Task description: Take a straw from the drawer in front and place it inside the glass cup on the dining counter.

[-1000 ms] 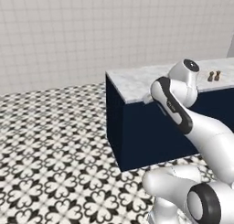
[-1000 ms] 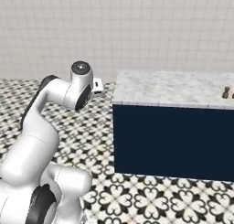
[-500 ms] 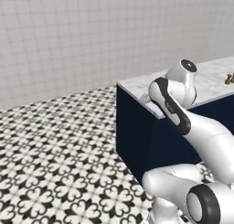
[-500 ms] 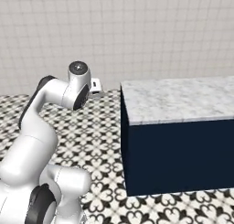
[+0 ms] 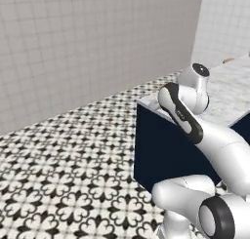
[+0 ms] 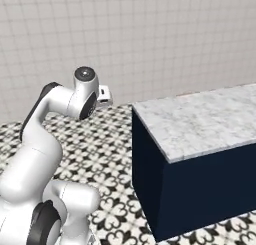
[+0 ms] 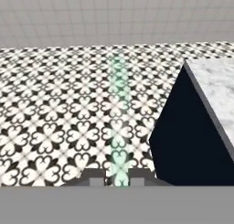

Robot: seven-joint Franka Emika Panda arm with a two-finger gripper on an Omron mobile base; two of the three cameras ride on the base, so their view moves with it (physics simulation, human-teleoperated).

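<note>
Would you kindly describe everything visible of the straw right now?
The straw appears in the hand view as a thin, straight, translucent pale-green stick. It rises from between the two dark fingertips of the pincer, which is shut on its lower end, and it runs up the middle of the picture over the patterned floor. Nothing else touches it. The dining counter lies off to its right.

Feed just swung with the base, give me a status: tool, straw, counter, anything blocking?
Tool shut on the straw, pale green, pointing out over tiled floor. Dining counter corner ahead right, navy base. Glass cup not sighted. Nothing seen in the way.
</note>
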